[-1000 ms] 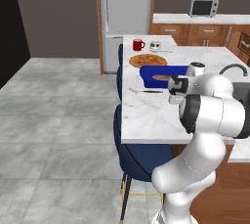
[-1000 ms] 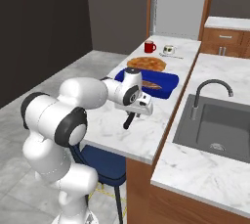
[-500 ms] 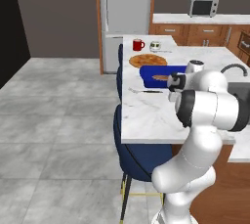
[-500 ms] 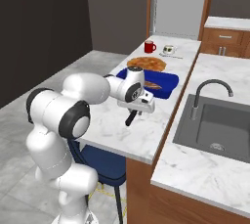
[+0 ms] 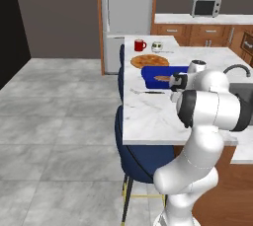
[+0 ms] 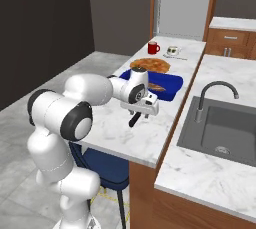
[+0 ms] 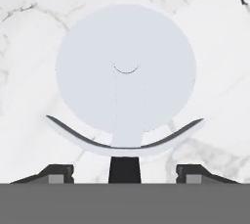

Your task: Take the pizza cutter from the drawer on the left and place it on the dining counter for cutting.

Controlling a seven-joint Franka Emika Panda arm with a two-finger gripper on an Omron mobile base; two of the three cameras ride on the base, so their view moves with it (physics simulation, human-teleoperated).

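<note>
Hovering low over the long white grey-veined marble dining counter, the white two-finger gripper is pointing down at the slab, and its two dark finger tips are standing well apart in the hand view, one on each side of a dark handle stub, with clear gaps between them and it. Between them the small pizza cutter with the round flat silvery-grey wheel blade is lying flat on the marble, its curved guard spreading just above the stub. In the right base view the cutter's dark handle is showing just under the gripper, near the middle of the counter.

Farther along the counter a blue rectangular tray is sitting just beyond the gripper, and beyond that a round brown pizza is resting near the left edge. At the far end a red mug is standing beside a small white cup. To the right a dark grey sink basin with a curved grey tap is set into the marble. Navy blue chairs are tucked under the counter's left overhang.
</note>
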